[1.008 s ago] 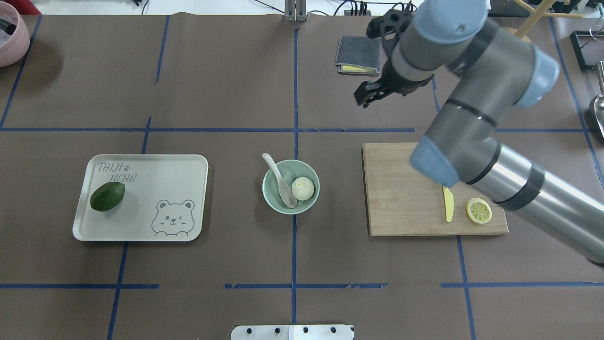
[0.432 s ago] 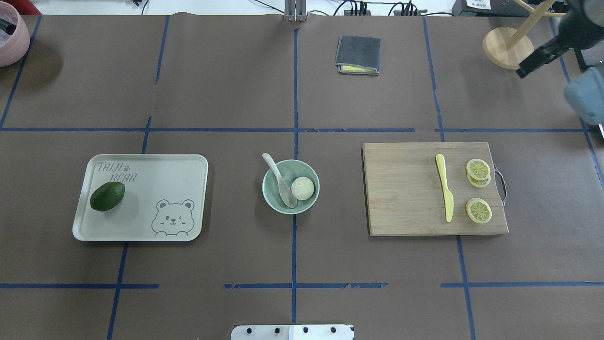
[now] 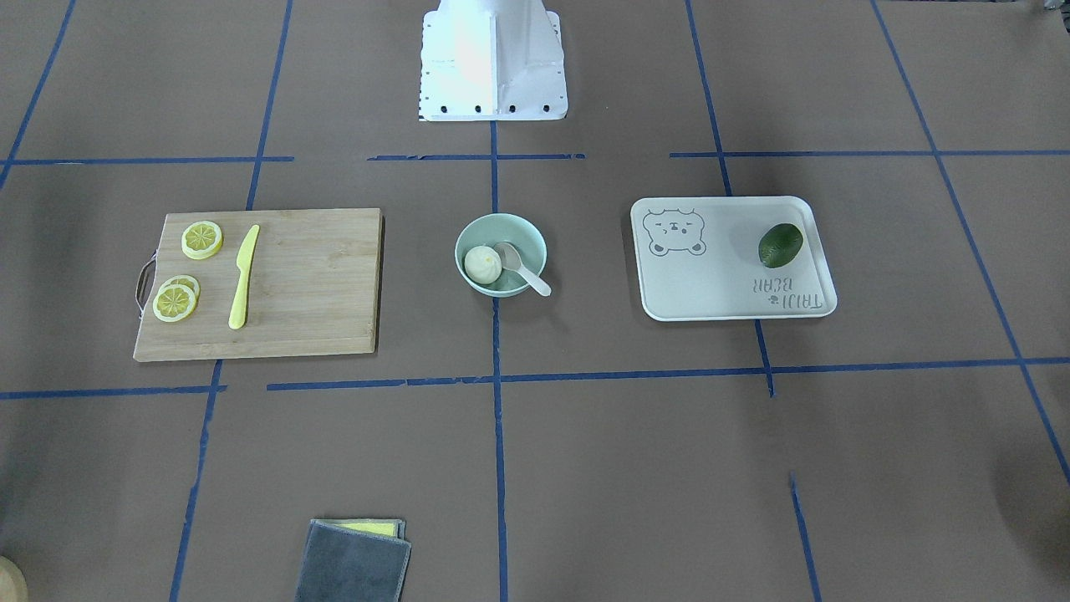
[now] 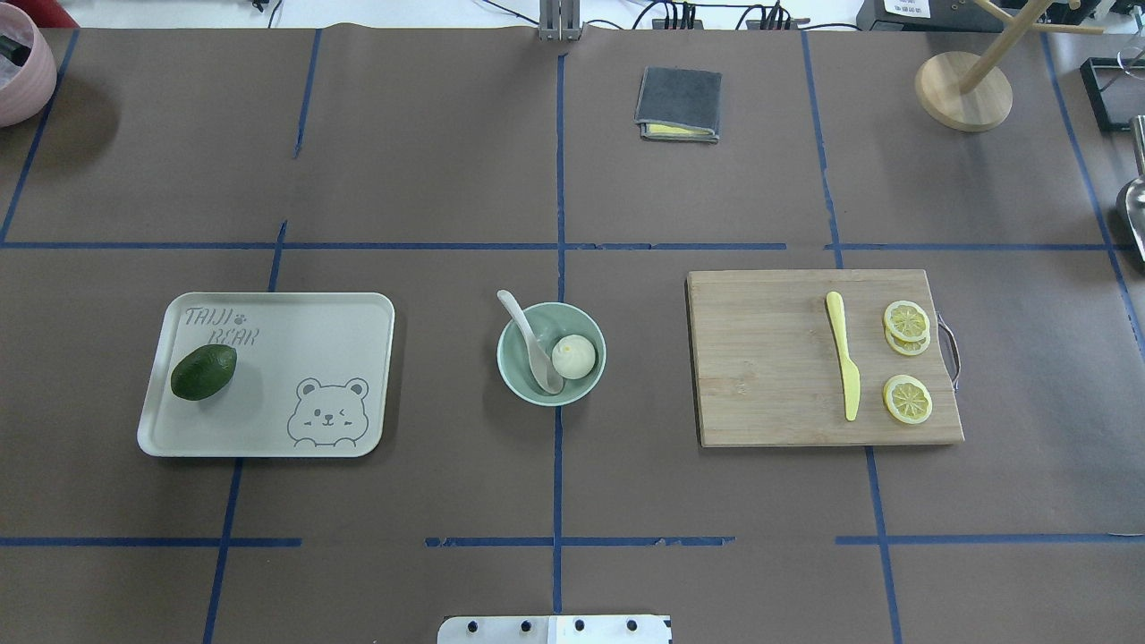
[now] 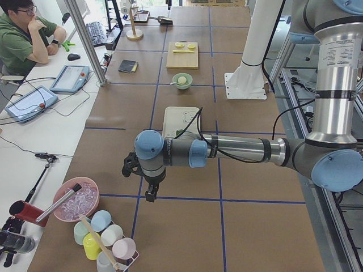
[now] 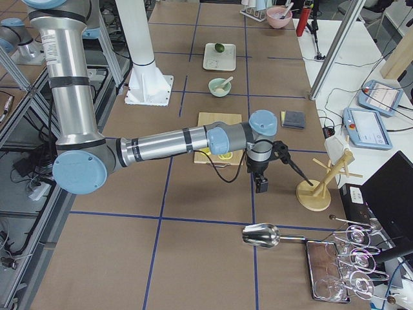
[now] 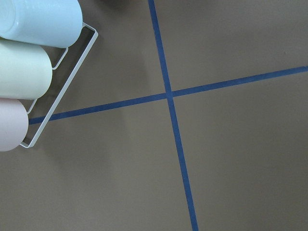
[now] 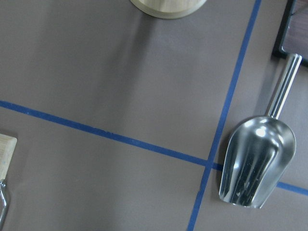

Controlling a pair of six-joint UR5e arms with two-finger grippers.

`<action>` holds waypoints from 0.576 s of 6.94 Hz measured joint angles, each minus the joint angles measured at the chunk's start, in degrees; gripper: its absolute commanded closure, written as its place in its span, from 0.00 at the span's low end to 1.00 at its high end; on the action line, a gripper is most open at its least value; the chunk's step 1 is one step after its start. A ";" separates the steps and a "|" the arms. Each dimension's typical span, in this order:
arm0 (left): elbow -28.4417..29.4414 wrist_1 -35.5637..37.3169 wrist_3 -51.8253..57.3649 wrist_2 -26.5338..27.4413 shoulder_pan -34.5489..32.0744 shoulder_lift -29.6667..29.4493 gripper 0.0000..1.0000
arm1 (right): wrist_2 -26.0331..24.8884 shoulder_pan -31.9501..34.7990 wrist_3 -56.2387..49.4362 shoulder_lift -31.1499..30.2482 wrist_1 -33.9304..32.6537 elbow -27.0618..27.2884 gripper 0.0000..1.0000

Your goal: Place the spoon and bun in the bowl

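Note:
The pale green bowl [image 4: 572,315] stands at the table's middle. The white bun [image 4: 573,356] lies inside it on the right. The off-white spoon [image 4: 532,340] rests with its scoop in the bowl and its handle over the far-left rim. The front view shows the same bowl [image 3: 501,227], bun [image 3: 482,263] and spoon [image 3: 522,266]. Neither arm is over the table's middle. My left gripper [image 5: 149,196] shows only in the left side view, far from the bowl; I cannot tell whether it is open or closed. My right gripper [image 6: 262,186] shows only in the right side view; I cannot tell whether it is open or closed.
A bear-print tray [image 4: 295,340] with an avocado [image 4: 204,372] lies left of the bowl. A cutting board [image 4: 769,358] with a yellow knife [image 4: 843,353] and lemon slices [image 4: 907,398] lies right. A grey cloth [image 4: 680,103], wooden stand [image 4: 963,89], metal scoop [image 8: 255,163] and cup rack [image 7: 29,72] sit further out.
My right arm has swung away from above the cutting board to the right and left the overhead view. The bowl, spoon and bun have not moved.

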 measured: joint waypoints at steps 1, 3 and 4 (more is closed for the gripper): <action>-0.07 -0.06 0.00 -0.03 0.01 0.04 0.00 | 2.21 1.30 0.03 -1.44 0.04 -0.19 0.00; -0.22 -0.29 0.01 -0.07 0.02 0.06 0.00 | 3.60 2.22 -0.11 -2.24 0.14 -0.60 0.00; -0.24 -0.59 0.00 -0.08 0.01 0.02 0.00 | 3.65 2.29 -0.14 -2.32 0.33 -1.22 0.00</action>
